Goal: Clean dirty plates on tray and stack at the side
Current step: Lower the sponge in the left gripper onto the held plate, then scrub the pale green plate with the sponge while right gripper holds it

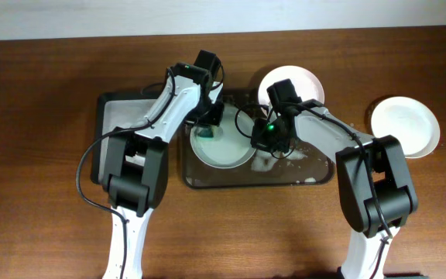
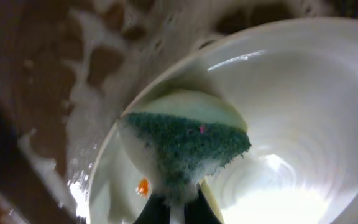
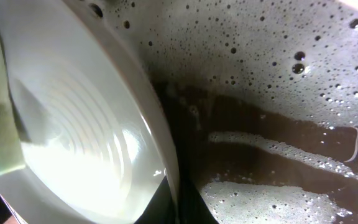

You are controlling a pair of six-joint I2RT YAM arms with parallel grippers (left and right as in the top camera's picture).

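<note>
A white plate [image 1: 227, 151] lies in the foamy dark grey tray [image 1: 316, 174]. My left gripper [image 1: 210, 122] is shut on a green-and-yellow sponge [image 2: 185, 143] and presses it onto the plate's inside [image 2: 303, 112], near its left rim. A small orange smear [image 2: 143, 185] sits beside the sponge. My right gripper [image 1: 260, 143] is shut on the plate's right rim [image 3: 173, 199]; the plate [image 3: 79, 143] is tilted above the suds [image 3: 278, 155]. A second plate [image 1: 304, 81] rests at the tray's back edge. A third plate [image 1: 405, 124] lies on the table at the right.
A smaller tray [image 1: 118, 112] stands to the left of the big one, partly under my left arm. Foam and soapy water cover the big tray's floor [image 2: 48, 93]. Brown wooden table lies all round.
</note>
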